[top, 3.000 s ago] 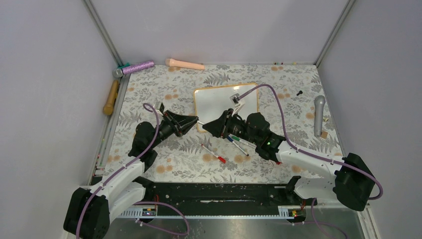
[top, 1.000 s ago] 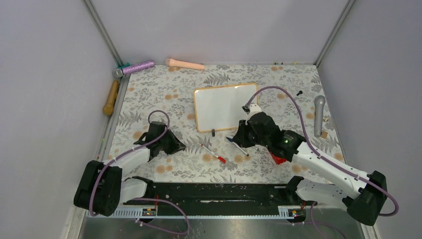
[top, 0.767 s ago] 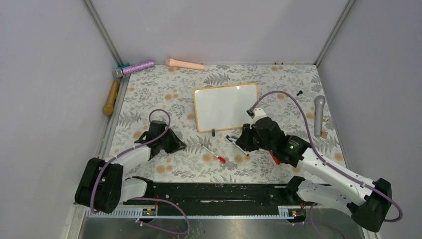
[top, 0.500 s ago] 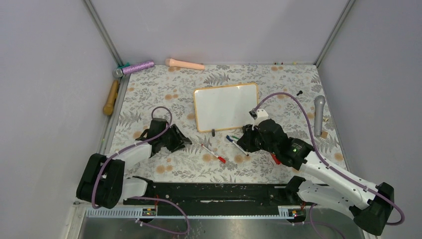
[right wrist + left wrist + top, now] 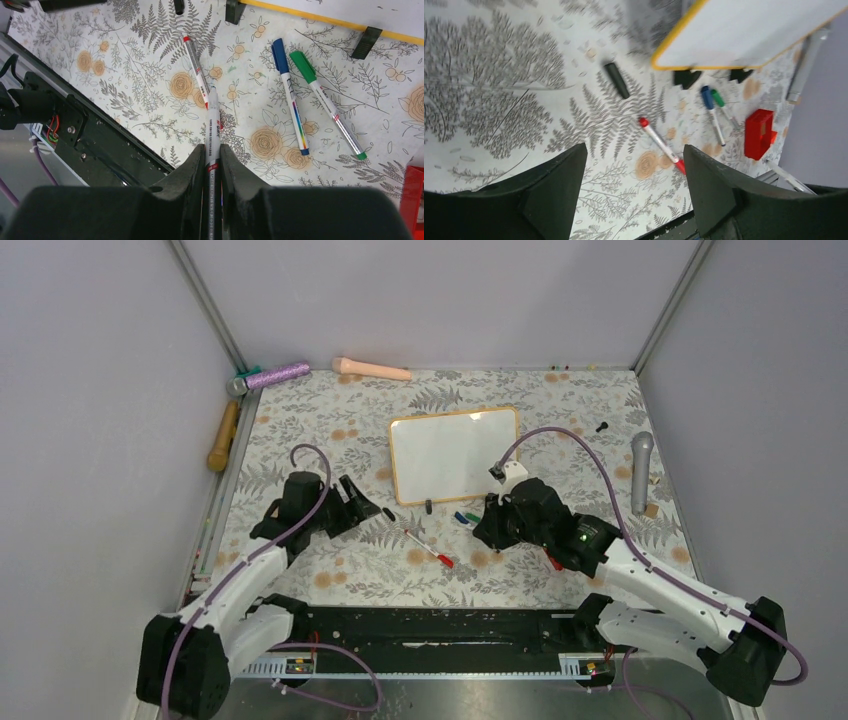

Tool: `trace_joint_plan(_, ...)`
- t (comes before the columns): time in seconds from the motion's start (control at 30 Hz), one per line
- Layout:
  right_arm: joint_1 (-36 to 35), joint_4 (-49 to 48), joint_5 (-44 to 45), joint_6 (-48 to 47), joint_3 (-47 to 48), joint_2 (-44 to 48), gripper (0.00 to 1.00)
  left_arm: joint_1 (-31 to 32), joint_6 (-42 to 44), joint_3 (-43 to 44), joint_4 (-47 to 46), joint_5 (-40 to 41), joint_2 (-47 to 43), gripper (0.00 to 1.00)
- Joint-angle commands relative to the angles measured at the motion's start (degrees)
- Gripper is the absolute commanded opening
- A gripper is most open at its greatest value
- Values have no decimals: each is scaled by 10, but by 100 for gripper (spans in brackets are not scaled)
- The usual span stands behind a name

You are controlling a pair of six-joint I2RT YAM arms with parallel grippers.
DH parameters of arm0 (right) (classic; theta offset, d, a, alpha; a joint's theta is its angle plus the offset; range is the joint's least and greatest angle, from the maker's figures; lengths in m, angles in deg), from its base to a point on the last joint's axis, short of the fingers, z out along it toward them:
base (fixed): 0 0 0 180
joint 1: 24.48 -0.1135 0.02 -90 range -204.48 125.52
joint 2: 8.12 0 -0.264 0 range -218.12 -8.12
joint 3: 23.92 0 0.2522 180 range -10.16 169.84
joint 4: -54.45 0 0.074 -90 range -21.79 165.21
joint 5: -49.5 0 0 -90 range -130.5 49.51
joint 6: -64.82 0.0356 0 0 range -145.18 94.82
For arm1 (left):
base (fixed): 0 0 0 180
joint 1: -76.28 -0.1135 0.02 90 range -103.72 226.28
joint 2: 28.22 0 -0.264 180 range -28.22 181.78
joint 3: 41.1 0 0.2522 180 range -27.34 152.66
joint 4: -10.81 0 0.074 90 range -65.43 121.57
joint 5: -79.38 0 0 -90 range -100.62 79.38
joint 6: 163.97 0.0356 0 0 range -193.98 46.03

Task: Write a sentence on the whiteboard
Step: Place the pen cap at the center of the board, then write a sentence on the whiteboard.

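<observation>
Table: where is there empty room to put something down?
The table is bare left of the whiteboard, toward the wooden stick, and behind it, up to the peach stick. Near its front edge it is crowded: red pen, blue pen, green pen, black cap, left gripper, right gripper gripping a white pen.

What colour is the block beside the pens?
The block is red, clearest in the left wrist view.
</observation>
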Motion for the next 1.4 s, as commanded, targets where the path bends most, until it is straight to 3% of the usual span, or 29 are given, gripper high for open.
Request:
trace_joint_plan(0.0, 4, -10, -17, -24, 25, 0, 0, 0, 51, 17, -26, 11, -66, 74)
trace_joint_plan(0.2, 4, -19, 24, -27, 25, 29, 0, 0, 18, -17, -100, 47, -173, 99)
trace_joint_plan(0.33, 4, -36, 28, -45, 13, 59, 0, 1, 30, -39, -167, 69, -190, 99)
trace_joint_plan(0.47, 3, -37, 87, -14, -2, 90, 0, -1, 69, -18, -157, 97, -176, 99)
trace_joint_plan(0.57, 4, 9, 123, 3, 11, 94, 0, -1, 105, -5, -168, 50, -156, 99)
trace_joint_plan(0.83, 4, 166, 162, 60, 94, 43, 0, 0, 111, -8, -236, 24, -97, 99)
trace_joint_plan(1.03, 4, 269, 192, 195, 164, -2, 0, 0, 86, -9, -315, -2, -49, 99)
trace_joint_plan(1.2, 4, 182, 142, 209, 131, 13, 0, -1, 101, -14, -375, -5, -14, 99)
trace_joint_plan(1.37, 5, 65, 101, 46, 105, 29, 0, -4, 140, -17, -407, -2, 18, 99)
